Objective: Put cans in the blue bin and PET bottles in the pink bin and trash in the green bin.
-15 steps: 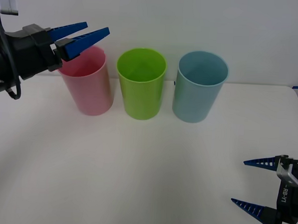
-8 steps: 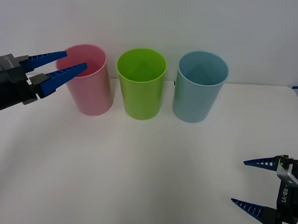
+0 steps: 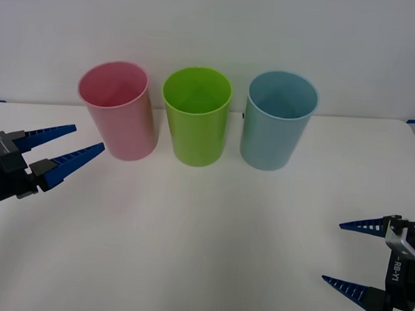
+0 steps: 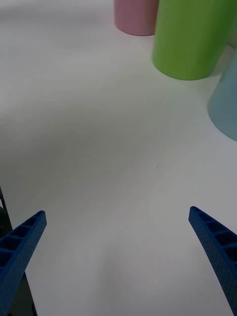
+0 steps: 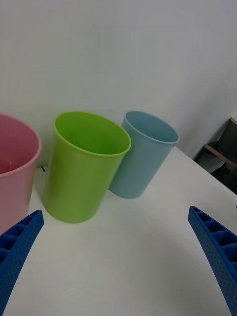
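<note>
Left hand (image 3: 79, 142) hovers open and empty just left of the pink bin (image 3: 119, 110); right hand (image 3: 340, 251) waits open and empty, well apart from it.

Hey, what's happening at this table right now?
A two-armed robot is at a white table with three upright bins in a row at the back: the pink bin, the green bin and the blue bin. Neither arm holds anything. The left gripper is open, in front of the pink bin and toward the table's left edge, apart from it. The right gripper is open too, low over the near right corner.
</note>
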### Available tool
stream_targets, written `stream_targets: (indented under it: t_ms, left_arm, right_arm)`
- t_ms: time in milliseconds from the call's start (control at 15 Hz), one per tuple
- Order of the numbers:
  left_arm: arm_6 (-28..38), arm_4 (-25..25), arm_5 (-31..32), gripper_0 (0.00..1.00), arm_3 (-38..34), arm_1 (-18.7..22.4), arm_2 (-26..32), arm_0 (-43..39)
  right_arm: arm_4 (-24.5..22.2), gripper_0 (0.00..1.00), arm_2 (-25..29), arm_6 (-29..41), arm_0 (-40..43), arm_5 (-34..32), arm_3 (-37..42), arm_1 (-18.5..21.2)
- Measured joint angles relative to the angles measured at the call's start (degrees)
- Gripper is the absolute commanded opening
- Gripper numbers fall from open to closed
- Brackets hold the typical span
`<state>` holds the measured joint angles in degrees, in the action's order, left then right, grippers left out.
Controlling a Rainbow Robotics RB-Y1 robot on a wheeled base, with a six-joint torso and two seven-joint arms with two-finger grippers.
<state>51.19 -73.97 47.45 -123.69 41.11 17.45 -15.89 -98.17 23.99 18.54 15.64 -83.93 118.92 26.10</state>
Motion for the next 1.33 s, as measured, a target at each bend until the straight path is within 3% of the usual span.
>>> stream_targets:
  t_ms: [333,600,867,1333]
  left_arm:
    - [-0.34,-5.51,8.69,1.0,-1.99,-9.21,4.03,-4.52]
    - [-3.71,-9.41,9.71,1.0,-2.87,-14.86,3.94,-8.68]
    - [-5.54,-10.66,12.72,1.0,-2.87,-17.31,3.99,-11.88]
    - [-7.77,-8.69,13.53,1.0,0.04,-17.73,3.83,-15.77]
  right_arm:
    - [0.0,1.0,0.0,0.0,0.0,0.0,0.0,0.0]
    - [0.0,1.0,0.0,-0.01,0.0,0.0,0.0,0.0]
    - [0.0,1.0,0.0,0.0,0.0,0.0,0.0,0.0]
    - [0.0,1.0,0.0,-0.01,0.0,0.0,0.0,0.0]
